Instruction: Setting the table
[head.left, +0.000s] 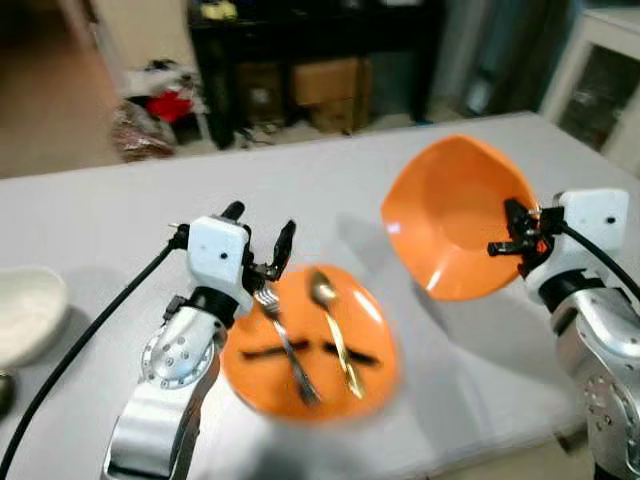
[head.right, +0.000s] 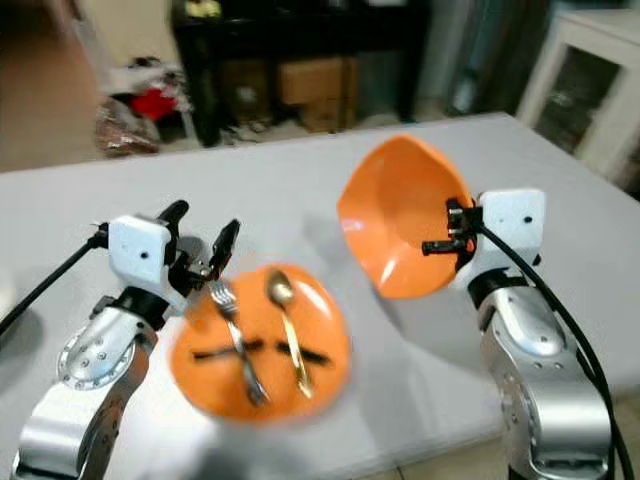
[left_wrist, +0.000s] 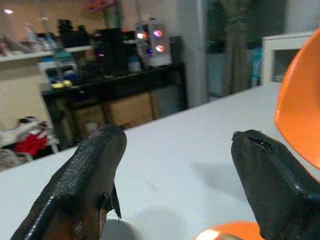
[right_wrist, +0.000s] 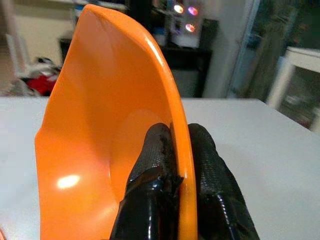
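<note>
The grey table (head.left: 330, 190) runs across the scene, with a dark shelf unit (head.left: 300, 60) and boxes on the floor beyond its far edge. We hold the orange bowl (head.left: 450, 215) in the right gripper (head.left: 515, 240), clear of the surface over the right half of the table; the fingers (right_wrist: 155, 165) are clamped on its rim, one inside and one outside the wall. The bowl is tipped steeply on edge, its opening facing left toward the orange plate (head.left: 310, 345). That plate lies flat at the near centre of the table, to the near left of the bowl, and carries a fork (head.left: 285, 345) and a gold spoon (head.left: 335, 330) side by side, long axes running near to far. The left gripper (head.left: 262, 245) hovers well above the plate's far left edge, fingers spread and grasping nothing. A white dish (head.left: 25, 310) sits at the far left. We judge that the bowl must be levelled before it is lowered, and the bare surface right of the plate is the nearer spot for the right arm.
</note>
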